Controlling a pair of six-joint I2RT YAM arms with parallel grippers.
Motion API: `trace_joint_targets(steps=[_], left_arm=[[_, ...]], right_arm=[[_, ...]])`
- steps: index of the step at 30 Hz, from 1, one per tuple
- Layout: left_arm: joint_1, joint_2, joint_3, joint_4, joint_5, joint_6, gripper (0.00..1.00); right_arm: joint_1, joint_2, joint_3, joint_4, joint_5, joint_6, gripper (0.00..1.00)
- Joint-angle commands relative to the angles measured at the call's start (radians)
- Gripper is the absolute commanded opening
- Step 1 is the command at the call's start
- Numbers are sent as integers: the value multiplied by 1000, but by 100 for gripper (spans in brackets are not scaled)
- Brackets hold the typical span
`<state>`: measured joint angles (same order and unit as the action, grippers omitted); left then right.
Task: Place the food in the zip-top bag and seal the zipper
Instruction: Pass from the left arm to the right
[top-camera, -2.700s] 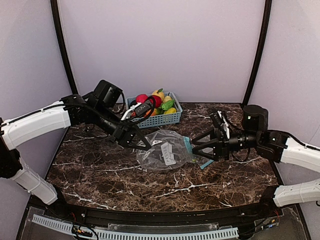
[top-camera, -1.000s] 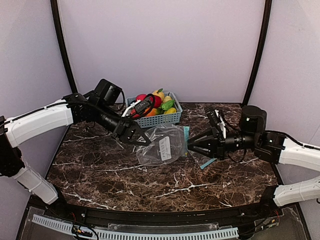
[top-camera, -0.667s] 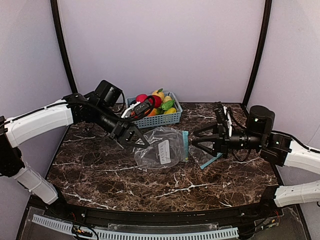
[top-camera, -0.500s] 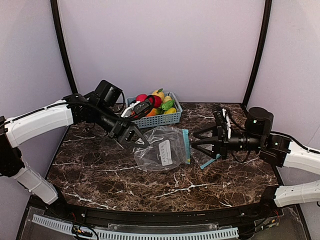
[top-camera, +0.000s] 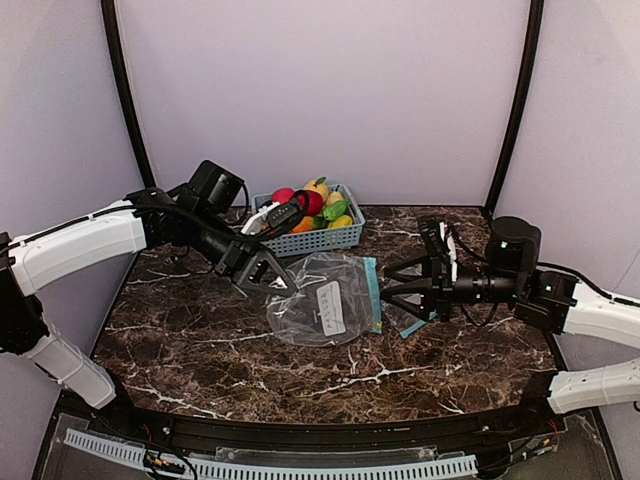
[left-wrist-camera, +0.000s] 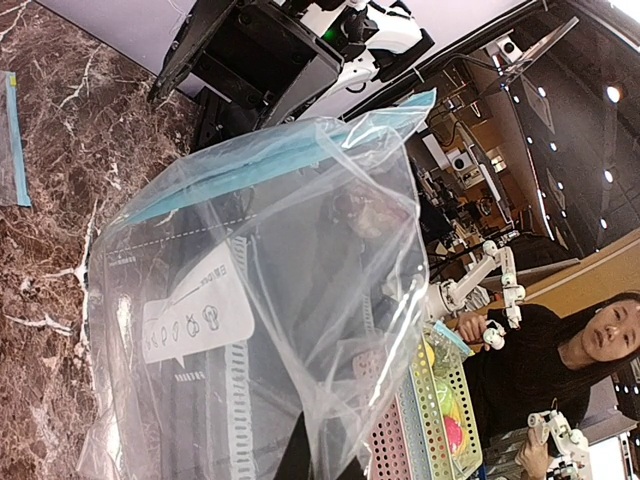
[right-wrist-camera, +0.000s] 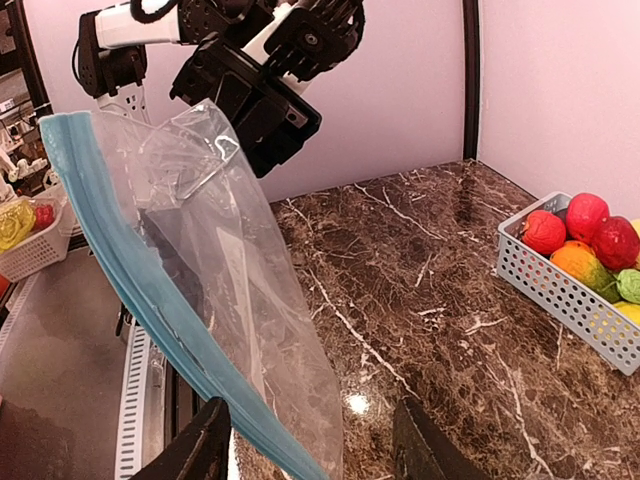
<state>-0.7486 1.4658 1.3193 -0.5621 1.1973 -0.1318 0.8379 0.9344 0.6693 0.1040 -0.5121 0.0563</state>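
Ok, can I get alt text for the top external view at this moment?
The left gripper is shut on one end of a clear zip-top bag high over a dark marble table, while the right gripper stands open just beside the bag's light-blue zipper. Toy food sits in a blue basket at the back.

**Clear zip-top bag (right-wrist-camera: 230, 270) hanging before the right wrist camera**

The bag is hanging tilted at the left. Its light-blue zipper (right-wrist-camera: 160, 290) is slanting down toward the right gripper (right-wrist-camera: 312, 450), whose fingers are standing spread apart. The black left gripper (right-wrist-camera: 255, 95) is showing just behind the bag's upper corner. At right, a blue basket (right-wrist-camera: 560, 295) is holding the food (right-wrist-camera: 585, 230) on the marble table (right-wrist-camera: 420, 290).
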Motion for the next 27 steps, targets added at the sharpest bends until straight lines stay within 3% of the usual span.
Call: trace_joint_targets(steps=[1, 8, 27], left_arm=[[5, -33, -17, 8, 27, -5, 1], [5, -29, -18, 1, 19, -3, 1], [6, -29, -16, -21, 34, 8, 1]], right_arm=[[6, 12, 23, -2, -23, -29, 54], [6, -10, 11, 19, -44, -18, 61], [6, 46, 54, 4, -29, -49, 62]])
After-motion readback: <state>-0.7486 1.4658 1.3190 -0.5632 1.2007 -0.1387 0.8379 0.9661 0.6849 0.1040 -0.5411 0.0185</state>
